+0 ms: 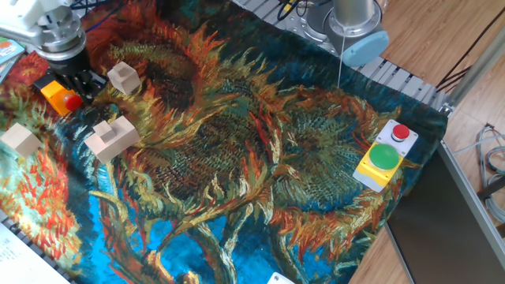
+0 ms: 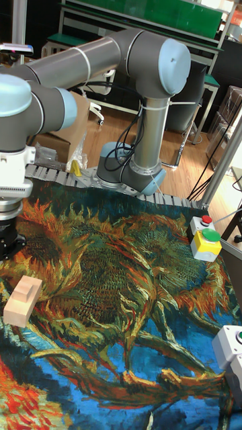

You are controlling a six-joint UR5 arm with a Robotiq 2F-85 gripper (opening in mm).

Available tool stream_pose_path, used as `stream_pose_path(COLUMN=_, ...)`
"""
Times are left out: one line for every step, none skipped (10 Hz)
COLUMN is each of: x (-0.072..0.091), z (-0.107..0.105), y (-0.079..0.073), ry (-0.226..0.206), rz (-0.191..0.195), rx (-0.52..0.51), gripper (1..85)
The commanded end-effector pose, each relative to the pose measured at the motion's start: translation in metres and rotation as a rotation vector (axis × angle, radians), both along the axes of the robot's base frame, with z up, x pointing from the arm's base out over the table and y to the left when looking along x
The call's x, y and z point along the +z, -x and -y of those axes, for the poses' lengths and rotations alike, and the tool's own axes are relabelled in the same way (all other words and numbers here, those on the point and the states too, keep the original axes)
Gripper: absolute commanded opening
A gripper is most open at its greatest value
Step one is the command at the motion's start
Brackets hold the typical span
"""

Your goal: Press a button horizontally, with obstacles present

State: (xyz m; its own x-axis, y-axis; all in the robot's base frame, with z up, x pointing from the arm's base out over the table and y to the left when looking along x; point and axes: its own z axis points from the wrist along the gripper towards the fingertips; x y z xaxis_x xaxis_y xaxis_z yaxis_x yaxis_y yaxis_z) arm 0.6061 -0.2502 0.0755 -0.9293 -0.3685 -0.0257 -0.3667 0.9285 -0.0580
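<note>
The tool [image 1: 77, 79] stands at the far left of the tabletop [image 1: 260, 166], which is covered by a sunflower-print cloth. Its dark fingers [image 1: 88, 79] come down right at the small orange box [image 1: 54, 93], whose red button [image 1: 72, 101] faces the near side; whether the fingers are spread or clenched cannot be told, as no view shows the tips clearly. 3 pale wooden blocks surround it: 1 small cube [image 1: 124, 78] just right of the tool, 1 notched stepped block [image 1: 111, 138] nearer the camera, and 1 more cube [image 1: 21, 140] at the left edge. Well apart, at the right of the cloth, sits a yellow-and-grey box [image 1: 385, 155] with a green and a red button. In the tall fixed view the grey arm [image 2: 87, 57] arches over the tabletop, and only the stepped block shows.
</note>
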Motion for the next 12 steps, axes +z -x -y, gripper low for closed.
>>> stream_pose_path(x=0.0, z=0.002, y=0.001, ry=-0.003, rz=-0.006, rx=-0.019, gripper=1.3)
stream_pose_path(x=-0.002, z=0.002, y=-0.003, ry=0.001, rz=0.003, rx=-0.014, gripper=1.3)
stream_pose_path(x=-0.012, z=0.002, y=-0.012, ry=0.006, rz=0.01, rx=-0.004, gripper=1.3)
stream_pose_path(x=-0.019, z=0.006, y=-0.018, ry=0.02, rz=0.012, rx=0.01, gripper=1.3)
stream_pose_path(x=-0.025, z=0.012, y=-0.022, ry=0.04, rz=0.012, rx=0.028, gripper=1.3)
stream_pose_path(x=-0.03, z=0.02, y=-0.025, ry=0.056, rz=0.018, rx=0.043, gripper=1.3)
stream_pose_path(x=-0.031, z=0.022, y=-0.023, ry=0.053, rz=0.013, rx=0.048, gripper=1.3)
stream_pose_path(x=-0.031, z=0.021, y=-0.022, ry=0.048, rz=0.01, rx=0.037, gripper=1.3)
stream_pose_path(x=-0.032, z=0.017, y=-0.022, ry=0.034, rz=0.011, rx=0.03, gripper=1.3)
stream_pose_path(x=-0.032, z=0.013, y=-0.022, ry=0.018, rz=0.013, rx=0.025, gripper=1.3)
stream_pose_path(x=-0.032, z=0.014, y=-0.024, ry=0.022, rz=0.017, rx=0.022, gripper=1.3)
stream_pose_path(x=-0.032, z=0.015, y=-0.025, ry=0.026, rz=0.022, rx=0.026, gripper=1.3)
